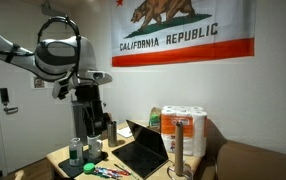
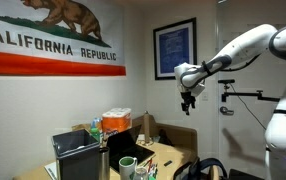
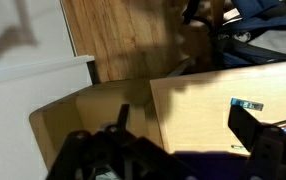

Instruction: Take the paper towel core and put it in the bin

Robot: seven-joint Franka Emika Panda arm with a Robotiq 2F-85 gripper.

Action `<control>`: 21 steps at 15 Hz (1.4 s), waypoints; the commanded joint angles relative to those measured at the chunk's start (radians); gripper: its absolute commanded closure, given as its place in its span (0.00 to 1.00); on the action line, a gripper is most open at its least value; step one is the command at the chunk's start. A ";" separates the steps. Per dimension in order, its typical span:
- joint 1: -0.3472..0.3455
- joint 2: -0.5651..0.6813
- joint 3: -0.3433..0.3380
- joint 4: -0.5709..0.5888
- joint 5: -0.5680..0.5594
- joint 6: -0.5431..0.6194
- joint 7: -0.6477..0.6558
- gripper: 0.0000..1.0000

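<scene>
The paper towel core (image 1: pixel 180 141) is a slim tube standing upright on a holder at the table's edge, in front of the wrapped pack of white rolls (image 1: pixel 190 121). It also shows as a thin dark upright tube in an exterior view (image 2: pixel 146 127). The bin (image 2: pixel 78 157) is a tall dark grey box at the near end of the table. My gripper (image 1: pixel 88 118) hangs high up, away from the core, and shows in both exterior views (image 2: pixel 188 101). In the wrist view its fingers (image 3: pixel 188 130) stand wide apart with nothing between them.
An open laptop (image 1: pixel 143 150) sits mid-table. Cups and cans (image 1: pixel 76 152) and small items lie on the table. An orange-and-green container (image 1: pixel 155 121) stands beside the pack. A flag hangs on the wall behind. The wrist view shows the light table top (image 3: pixel 198 105) and wood floor.
</scene>
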 commanded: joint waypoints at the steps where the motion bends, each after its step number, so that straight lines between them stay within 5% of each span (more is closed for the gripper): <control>1: -0.009 0.059 0.001 0.075 -0.006 0.013 -0.034 0.00; 10: -0.067 0.200 -0.071 0.250 -0.079 0.132 -0.111 0.00; 17: -0.059 0.166 -0.060 0.205 -0.061 0.117 -0.094 0.00; 21: -0.078 0.299 -0.093 0.285 -0.048 0.187 -0.128 0.00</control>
